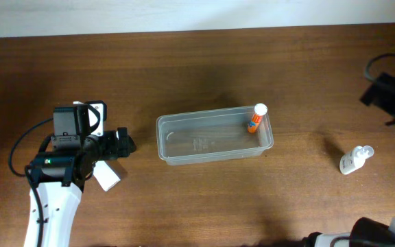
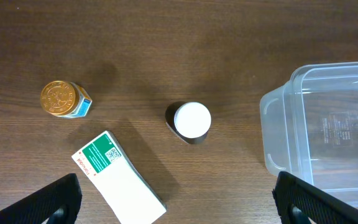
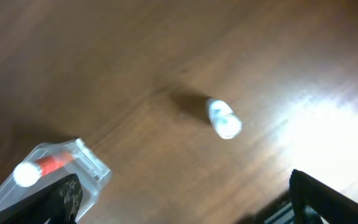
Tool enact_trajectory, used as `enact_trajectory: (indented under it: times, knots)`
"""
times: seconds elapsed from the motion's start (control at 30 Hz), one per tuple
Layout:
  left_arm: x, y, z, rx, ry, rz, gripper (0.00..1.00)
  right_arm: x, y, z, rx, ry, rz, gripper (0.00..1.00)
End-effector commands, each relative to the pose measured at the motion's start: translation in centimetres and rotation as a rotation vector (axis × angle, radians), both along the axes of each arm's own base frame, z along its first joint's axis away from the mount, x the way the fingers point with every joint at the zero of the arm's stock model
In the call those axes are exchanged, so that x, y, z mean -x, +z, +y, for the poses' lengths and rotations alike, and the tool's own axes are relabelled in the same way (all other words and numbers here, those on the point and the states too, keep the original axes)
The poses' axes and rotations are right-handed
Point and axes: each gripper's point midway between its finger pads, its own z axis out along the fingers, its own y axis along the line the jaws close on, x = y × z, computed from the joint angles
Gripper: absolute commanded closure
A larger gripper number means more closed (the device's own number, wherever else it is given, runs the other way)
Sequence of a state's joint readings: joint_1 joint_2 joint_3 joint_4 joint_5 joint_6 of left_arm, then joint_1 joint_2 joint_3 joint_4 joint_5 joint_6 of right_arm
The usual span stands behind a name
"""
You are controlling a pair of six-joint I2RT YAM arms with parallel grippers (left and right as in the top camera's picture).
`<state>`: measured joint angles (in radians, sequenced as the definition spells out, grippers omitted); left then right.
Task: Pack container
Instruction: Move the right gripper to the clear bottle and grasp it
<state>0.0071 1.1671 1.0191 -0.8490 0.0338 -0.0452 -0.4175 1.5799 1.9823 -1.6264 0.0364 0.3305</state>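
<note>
The clear container (image 1: 184,137) sits mid-table. An orange-and-white bottle (image 1: 256,118) stands in its right end. A small white bottle (image 1: 356,160) stands on the table to the right. My left gripper (image 1: 125,143) hovers left of the container, open and empty. In the left wrist view its fingers (image 2: 179,205) frame a white box with a green label (image 2: 118,177), a dark bottle with a white cap (image 2: 191,121), a gold-lidded jar (image 2: 64,99) and the container's end (image 2: 272,124). My right gripper (image 3: 185,199) is open and empty, above the white bottle (image 3: 224,121).
The right arm (image 1: 389,96) is at the table's far right edge. The white box (image 1: 107,177) shows partly under the left arm. The right wrist view shows the container's corner (image 3: 89,165) with the orange bottle (image 3: 42,169) in it.
</note>
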Motion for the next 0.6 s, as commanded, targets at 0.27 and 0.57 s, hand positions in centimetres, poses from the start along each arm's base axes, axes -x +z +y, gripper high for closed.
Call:
enact_trajectory:
  times: [0.27, 0.57]
  knots:
    - [-0.3, 0.8, -0.1, -0.012, -0.015, -0.02, 0.01, 2.2, -10.4, -1.5, -0.142, 0.005, 0.21, 0.01]
    - [-0.3, 0.8, -0.1, -0.012, -0.015, -0.02, 0.01, 2.9, -18.1, -1.8, -0.173, -0.014, 0.266, 0.02]
